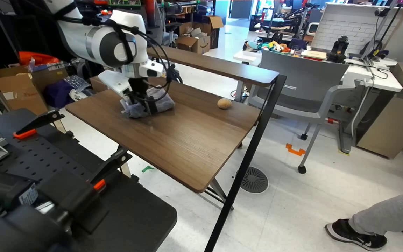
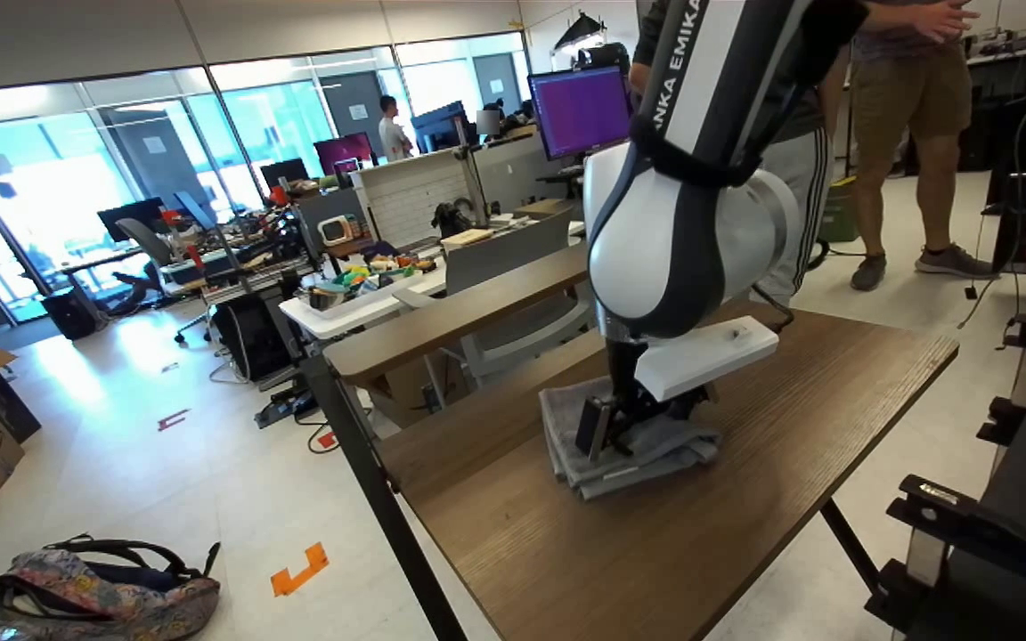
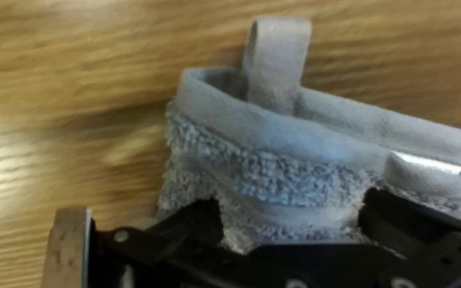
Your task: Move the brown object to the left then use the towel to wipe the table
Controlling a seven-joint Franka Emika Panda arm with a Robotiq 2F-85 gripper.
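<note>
Grey and rumpled, the towel (image 3: pixel 270 168) is lying bunched within the end effector (image 3: pixel 290 212), whose black fingers (image 3: pixel 394 220) are standing wide around its folds without visibly pinching them. In an exterior view it is resting on the left part of the tabletop (image 1: pixel 187 143), while the brown lump (image 1: pixel 224 103) is sitting far right, near the far edge; whether that is already satisfying the move to the left is remaining unclear.

If a sweep is starting before the fingers are closing, the towel is likely sliding free; if they are catching only the upper layers, the folds are likely spreading apart. Pressing too low is risking fingers scraping the tabletop. A stroke running far right is threatening the brown lump, which, being roundish, is possibly rolling over the far edge. Cables (image 1: pixel 170 74) are looping close by the towel, possibly snagging it.

For strokes, open room is stretching from the towel toward the near right corner. The left end is offering less. A slanting black post (image 1: pixel 251 150) is standing by the right edge, and a narrow desk (image 1: pixel 219 66) is running along the far side.
</note>
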